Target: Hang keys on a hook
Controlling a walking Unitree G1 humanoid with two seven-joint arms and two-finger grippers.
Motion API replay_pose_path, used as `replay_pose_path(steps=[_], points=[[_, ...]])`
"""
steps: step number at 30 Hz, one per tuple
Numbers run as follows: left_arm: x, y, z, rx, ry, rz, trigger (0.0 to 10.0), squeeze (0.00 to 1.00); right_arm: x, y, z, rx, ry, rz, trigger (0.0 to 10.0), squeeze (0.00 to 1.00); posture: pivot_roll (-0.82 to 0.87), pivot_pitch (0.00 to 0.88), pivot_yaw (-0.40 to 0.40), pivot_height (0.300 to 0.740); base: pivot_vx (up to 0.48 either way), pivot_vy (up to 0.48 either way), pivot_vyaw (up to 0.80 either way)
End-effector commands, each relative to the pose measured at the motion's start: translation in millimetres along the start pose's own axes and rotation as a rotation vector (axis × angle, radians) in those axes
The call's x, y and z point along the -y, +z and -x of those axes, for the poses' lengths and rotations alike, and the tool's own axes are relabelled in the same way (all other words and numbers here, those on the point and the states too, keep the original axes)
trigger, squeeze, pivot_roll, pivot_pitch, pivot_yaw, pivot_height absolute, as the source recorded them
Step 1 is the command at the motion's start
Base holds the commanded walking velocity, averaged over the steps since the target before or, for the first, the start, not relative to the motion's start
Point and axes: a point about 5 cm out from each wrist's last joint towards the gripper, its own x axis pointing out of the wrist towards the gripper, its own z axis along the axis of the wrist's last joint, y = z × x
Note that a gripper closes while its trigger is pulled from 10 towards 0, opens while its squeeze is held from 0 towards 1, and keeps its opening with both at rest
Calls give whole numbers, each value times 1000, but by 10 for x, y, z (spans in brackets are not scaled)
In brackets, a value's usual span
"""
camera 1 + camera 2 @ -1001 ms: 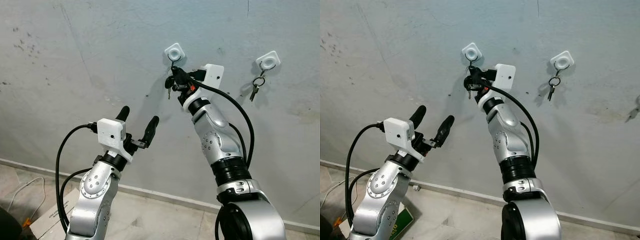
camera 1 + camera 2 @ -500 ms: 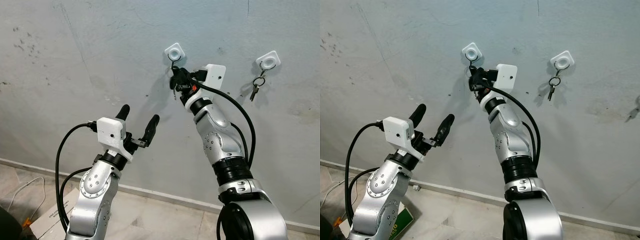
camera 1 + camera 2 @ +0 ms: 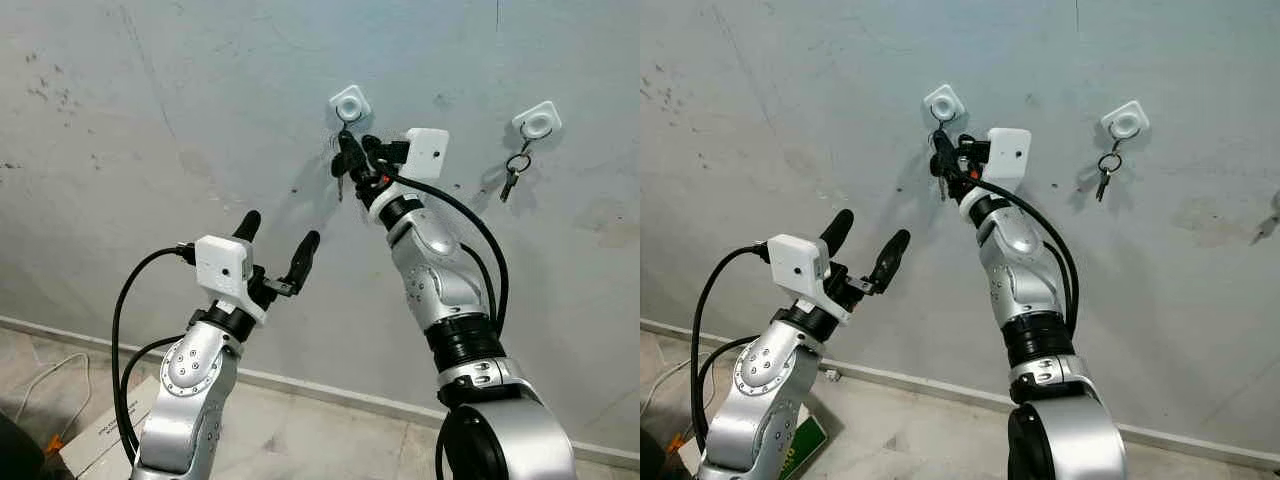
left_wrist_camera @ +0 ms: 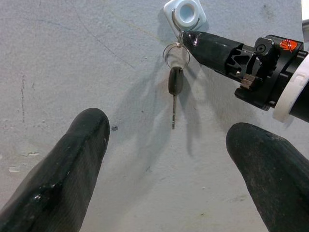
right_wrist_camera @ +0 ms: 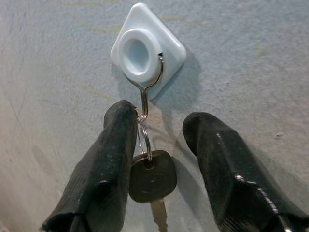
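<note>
Right pincer [image 5: 159, 140] is raised to the grey wall [image 3: 150, 120] just below the white hook [image 5: 147, 53], its two black fingers [image 5: 108, 169] spread apart with a clear gap between them. The key [image 5: 152, 181] hangs between those fingers: its ring is caught on the wire of the white hook, and its dark head hangs free, touching neither finger. Seen from the left wrist, the same key [image 4: 175, 92] dangles straight down from the white hook [image 4: 186, 13] against the wall, with one right finger's tip touching the ring just beside the wire.

Left pincer [image 3: 275, 240] is held up lower than the white hook and off to the robot's left of it, well apart from the key, fingers wide apart and holding nothing, pointing toward the wall.

To the robot's right of the white hook, at about the same height, a second hook [image 3: 536, 119] is fixed to the wall, and another set of keys [image 3: 513, 172] hangs from it.

Far below the white hook, where wall meets floor [image 3: 300, 430], a cardboard box [image 3: 95, 435] and a pale cable [image 3: 50, 385] lie on the floor beside the left arm.
</note>
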Motion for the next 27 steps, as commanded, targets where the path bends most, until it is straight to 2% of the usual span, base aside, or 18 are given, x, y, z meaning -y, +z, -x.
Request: replay_pose_path(steps=[1, 15, 24, 27], points=[[1, -6, 11, -7, 1, 4, 10000, 0, 32, 31, 20, 17, -7, 38, 10000, 1000, 26, 0, 59, 740, 0, 0, 0], [7, -4, 7, -6, 2, 9, 10000, 0, 58, 26, 116, 28, 2, 88, 10000, 1000, 22, 0, 60, 740, 0, 0, 0], [1, -17, 17, -12, 4, 8, 10000, 0, 109, 1, 237, 21, -4, 121, 10000, 1000, 16, 0, 66, 740, 0, 0, 0], [-15, -31, 31, -18, 9, 7, 10000, 0, 132, -34, 351, 9, -8, 142, 10000, 1000, 13, 0, 67, 740, 0, 0, 0]])
